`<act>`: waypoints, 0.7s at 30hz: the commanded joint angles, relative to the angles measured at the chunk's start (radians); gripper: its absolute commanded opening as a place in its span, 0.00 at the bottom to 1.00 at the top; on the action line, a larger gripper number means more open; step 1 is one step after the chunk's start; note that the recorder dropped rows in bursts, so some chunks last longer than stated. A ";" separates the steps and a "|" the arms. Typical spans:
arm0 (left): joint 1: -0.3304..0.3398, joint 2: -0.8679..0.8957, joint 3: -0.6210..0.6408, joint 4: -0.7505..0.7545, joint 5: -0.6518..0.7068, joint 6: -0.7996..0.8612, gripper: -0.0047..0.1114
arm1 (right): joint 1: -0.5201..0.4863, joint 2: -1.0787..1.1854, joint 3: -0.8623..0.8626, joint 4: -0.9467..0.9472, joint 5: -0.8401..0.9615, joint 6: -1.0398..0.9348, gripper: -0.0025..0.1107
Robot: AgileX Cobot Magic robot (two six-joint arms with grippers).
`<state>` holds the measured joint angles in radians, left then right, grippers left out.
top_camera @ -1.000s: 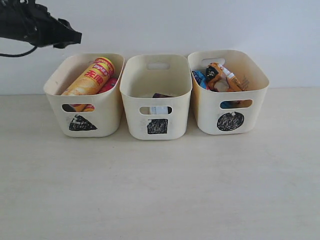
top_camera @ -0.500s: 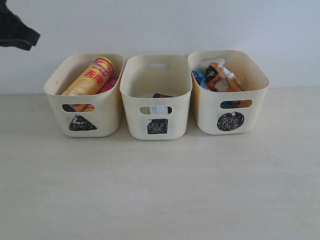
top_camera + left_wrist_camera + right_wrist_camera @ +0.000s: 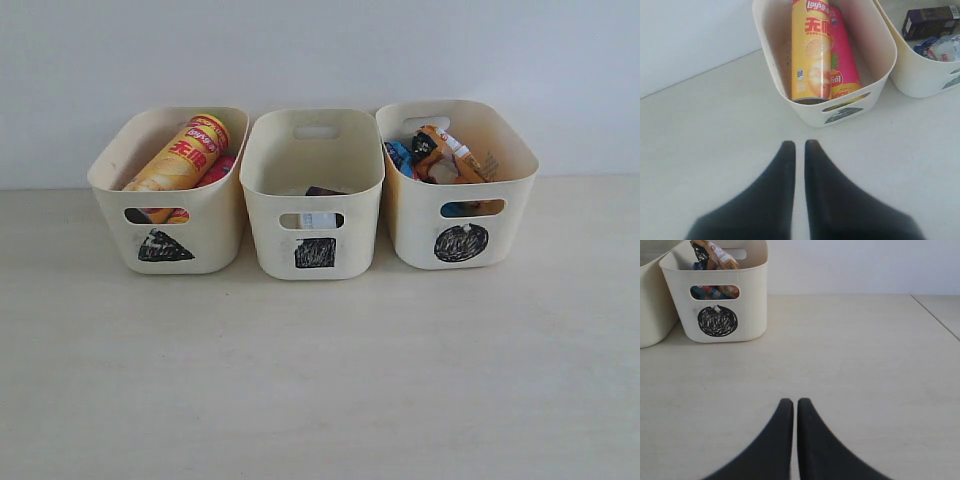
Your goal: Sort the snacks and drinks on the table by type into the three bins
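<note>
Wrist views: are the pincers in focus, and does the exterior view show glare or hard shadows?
Left wrist view: left pincer dark, soft-edged near the lens; yellow tube sharp. Right wrist view: right pincer equally soft; circle bin crisp. Exterior view: flat, even light, faint shadows under the three bins, no glare.

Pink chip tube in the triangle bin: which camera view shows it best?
The left wrist view: it looks down into the triangle bin, showing most of the pink chip tube lying beside the yellow tube. The exterior view shows only a pink sliver beside the yellow tube. The right wrist view does not show it.
</note>
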<state>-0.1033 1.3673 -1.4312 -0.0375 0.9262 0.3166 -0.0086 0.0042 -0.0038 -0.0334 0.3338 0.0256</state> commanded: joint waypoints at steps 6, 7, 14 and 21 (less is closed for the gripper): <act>0.003 -0.273 0.281 0.012 -0.211 -0.110 0.07 | -0.003 -0.004 0.004 0.001 -0.008 -0.002 0.02; 0.003 -0.308 0.315 0.012 -0.244 -0.123 0.07 | -0.003 -0.004 0.004 0.001 -0.008 -0.002 0.02; 0.003 -0.563 0.510 0.008 -0.314 -0.166 0.07 | -0.003 -0.004 0.004 0.001 -0.008 -0.002 0.02; 0.003 -0.839 0.654 0.001 -0.347 -0.199 0.07 | -0.003 -0.004 0.004 0.001 -0.008 -0.002 0.02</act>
<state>-0.1033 0.6109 -0.8184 -0.0259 0.5975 0.1401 -0.0086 0.0042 -0.0038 -0.0334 0.3338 0.0256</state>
